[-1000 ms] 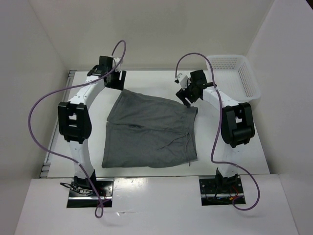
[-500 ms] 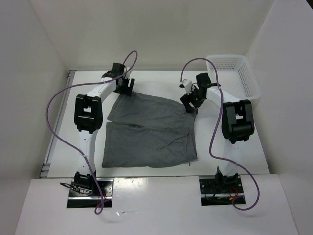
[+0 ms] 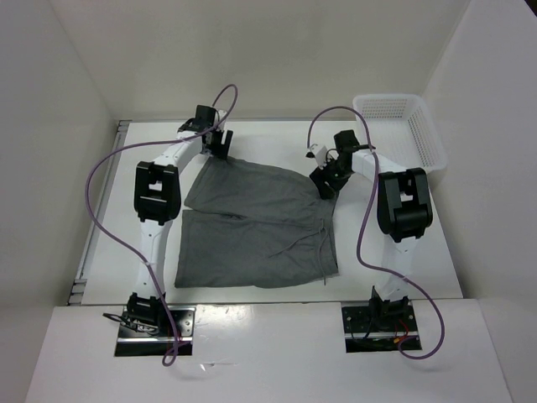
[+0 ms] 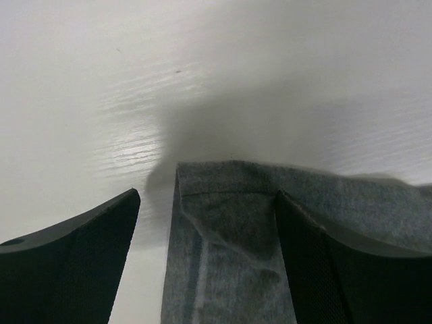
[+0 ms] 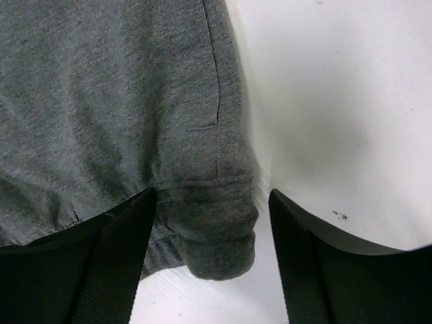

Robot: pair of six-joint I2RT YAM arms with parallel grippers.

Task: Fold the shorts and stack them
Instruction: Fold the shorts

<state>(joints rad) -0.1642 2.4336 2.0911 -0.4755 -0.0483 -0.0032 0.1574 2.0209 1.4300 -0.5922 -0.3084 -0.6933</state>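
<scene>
The grey shorts (image 3: 256,222) lie flat in the middle of the table, folded partly over on themselves. My left gripper (image 3: 216,149) is open over their far left corner; in the left wrist view that corner (image 4: 223,229) lies between the two spread fingers (image 4: 74,263). My right gripper (image 3: 325,183) is open over the far right corner; in the right wrist view the bunched waistband corner (image 5: 216,229) sits between the fingers (image 5: 324,270). Neither gripper has closed on the cloth.
A white mesh basket (image 3: 401,126) stands at the back right of the table. White walls enclose the table on the left, back and right. Purple cables loop from both arms.
Both grippers have moved in and down onto the far corners of the shorts: the left one to the right, the right one toward the near side. The shorts have not moved.
</scene>
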